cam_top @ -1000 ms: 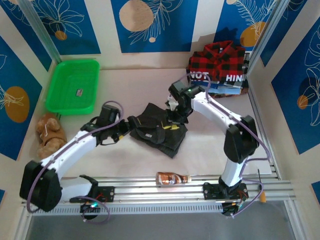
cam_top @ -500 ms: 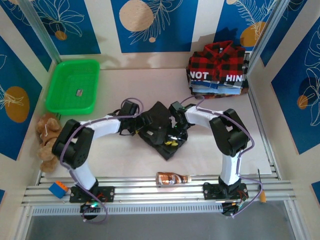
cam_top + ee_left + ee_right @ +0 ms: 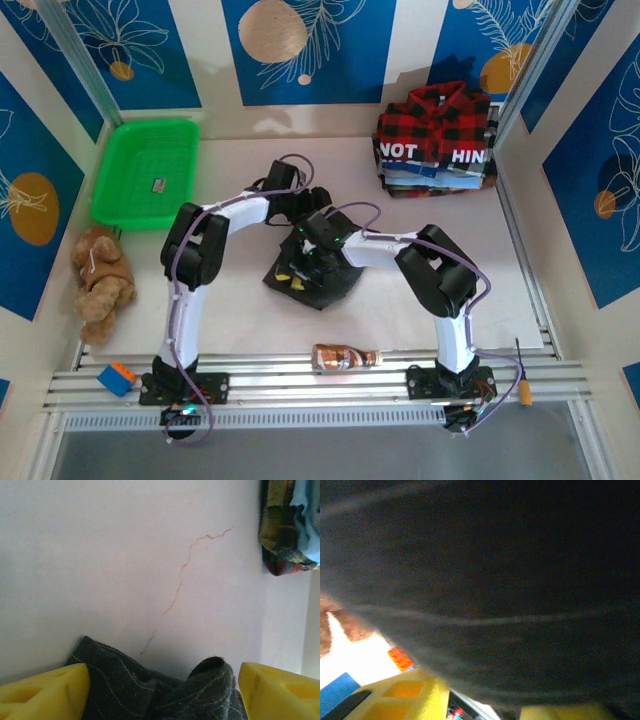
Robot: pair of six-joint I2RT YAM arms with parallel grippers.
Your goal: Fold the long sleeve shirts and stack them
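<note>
The dark charcoal shirt [image 3: 325, 282] lies crumpled mid-table, and its fine stripes show in the left wrist view [image 3: 150, 690]. My left gripper [image 3: 303, 207] sits at its far edge, open. Its yellow fingers [image 3: 45, 690] stand wide apart with a fold of cloth between them. My right gripper [image 3: 298, 268] is buried in the shirt's left part. The cloth [image 3: 510, 580] drapes over its fingers [image 3: 415, 697] and hides the tips, and it is partly open. The red-and-black plaid shirt [image 3: 432, 112] tops a folded pile at the back right.
A green basket [image 3: 146, 170] stands at the back left, with a plush toy [image 3: 100, 280] below it. A brown bottle [image 3: 345, 356] lies by the front rail [image 3: 500, 378]. A blue-and-orange block [image 3: 117, 378] rests at the front left. The folded pile's edge [image 3: 285, 530] shows ahead of the left gripper.
The charcoal shirt has been bunched and dragged left. My right gripper swept left across it, while my left gripper swung round to its far side.
</note>
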